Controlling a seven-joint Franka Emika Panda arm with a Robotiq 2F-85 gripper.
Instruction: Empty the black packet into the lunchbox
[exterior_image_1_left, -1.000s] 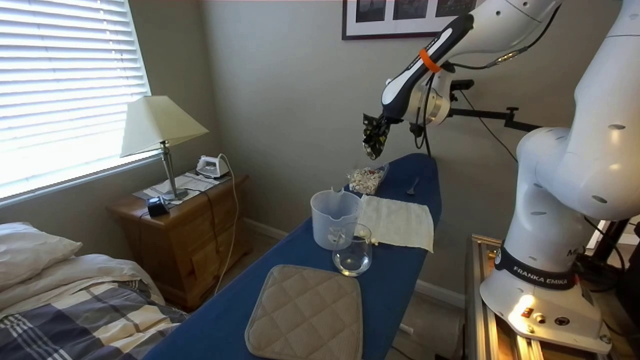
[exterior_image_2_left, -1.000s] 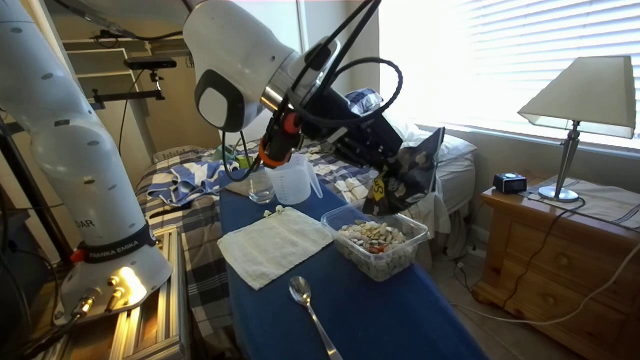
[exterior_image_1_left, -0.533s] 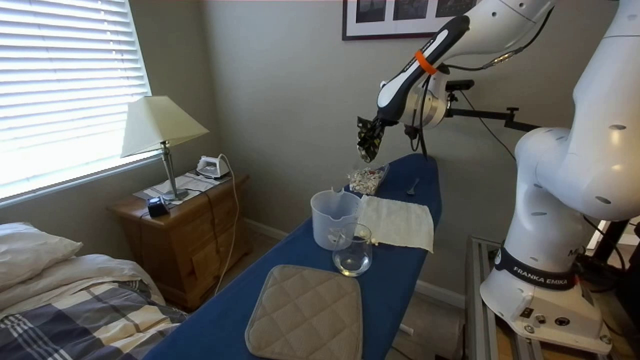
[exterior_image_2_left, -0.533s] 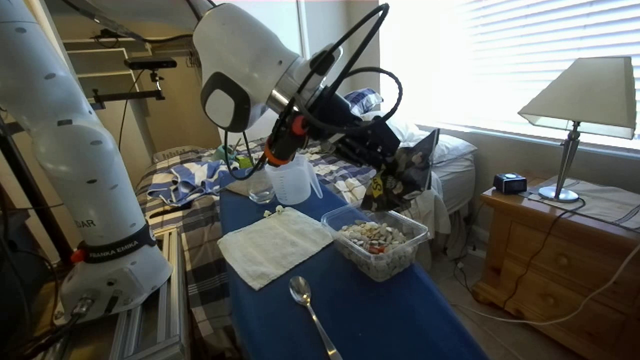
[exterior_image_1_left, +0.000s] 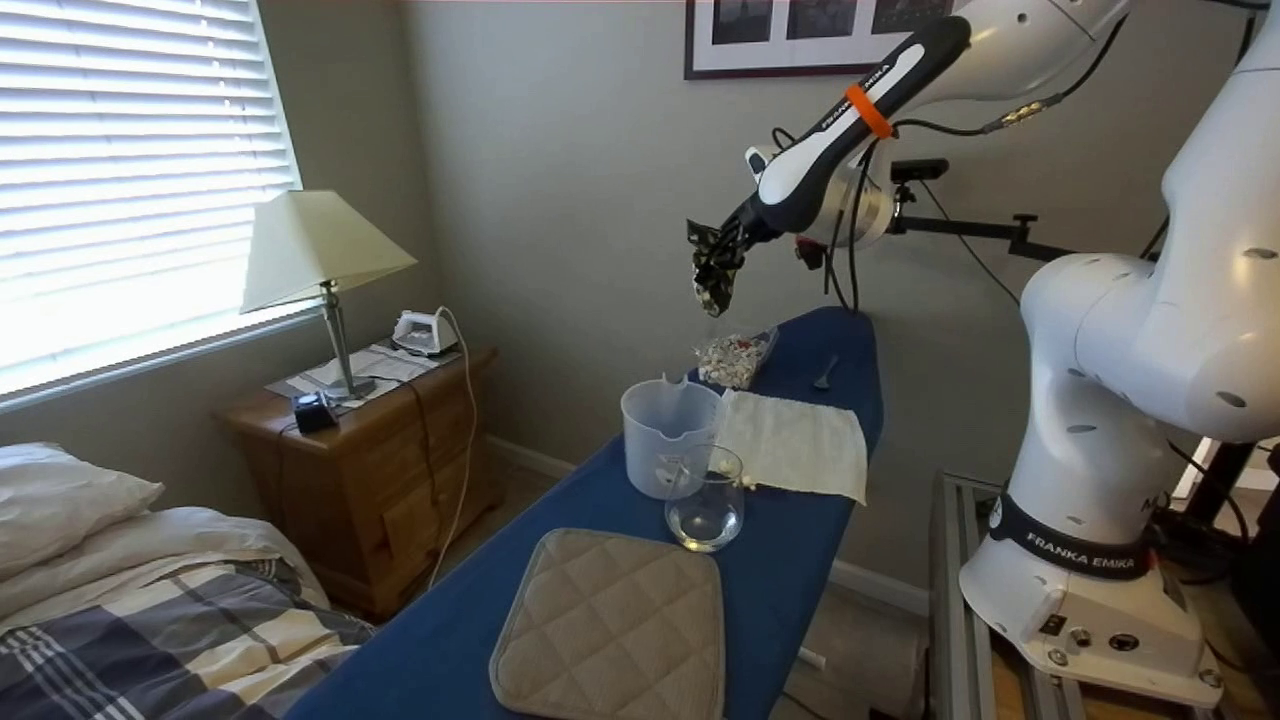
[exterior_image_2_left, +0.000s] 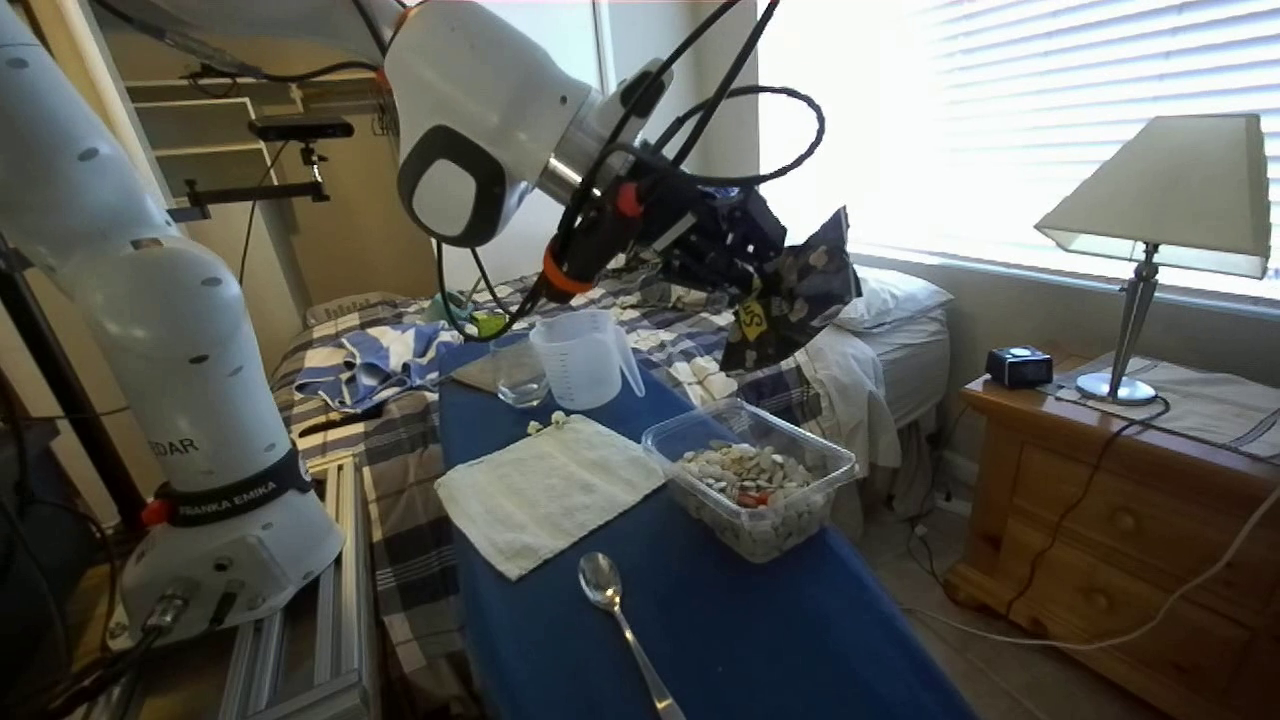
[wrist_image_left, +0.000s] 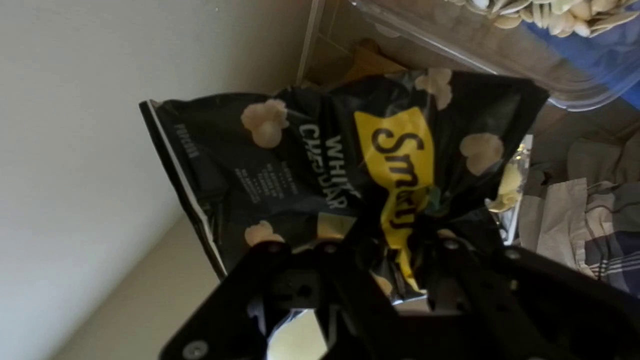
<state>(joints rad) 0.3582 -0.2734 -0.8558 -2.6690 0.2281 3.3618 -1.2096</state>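
My gripper (exterior_image_2_left: 752, 288) is shut on the black packet (exterior_image_2_left: 800, 305), a floppy bag with yellow lettering. It is held in the air, higher than the lunchbox (exterior_image_2_left: 745, 520) and apart from it. The lunchbox is a low clear box holding pale seed-like pieces and a bit of red. In an exterior view the packet (exterior_image_1_left: 714, 268) shows a little above the lunchbox (exterior_image_1_left: 733, 360). In the wrist view the packet (wrist_image_left: 280, 170) spreads beyond the finger pads (wrist_image_left: 392, 235), with a silvery edge and yellowish piece at its right. The lunchbox (wrist_image_left: 450, 45) shows at the upper right.
On the blue ironing board (exterior_image_1_left: 560, 515) stand a translucent jug (exterior_image_1_left: 668, 430) and a drinking glass (exterior_image_1_left: 705, 515). A pale cloth (exterior_image_2_left: 550, 495), a spoon (exterior_image_2_left: 625, 620) and a quilted pad (exterior_image_1_left: 620, 620) lie there. A wall stands behind the board; a lamp (exterior_image_2_left: 1165, 190) is farther off.
My gripper and the packet have shifted left in an exterior view and risen in the other. The packet stays held. The lunchbox has not moved, and its contents look the same.
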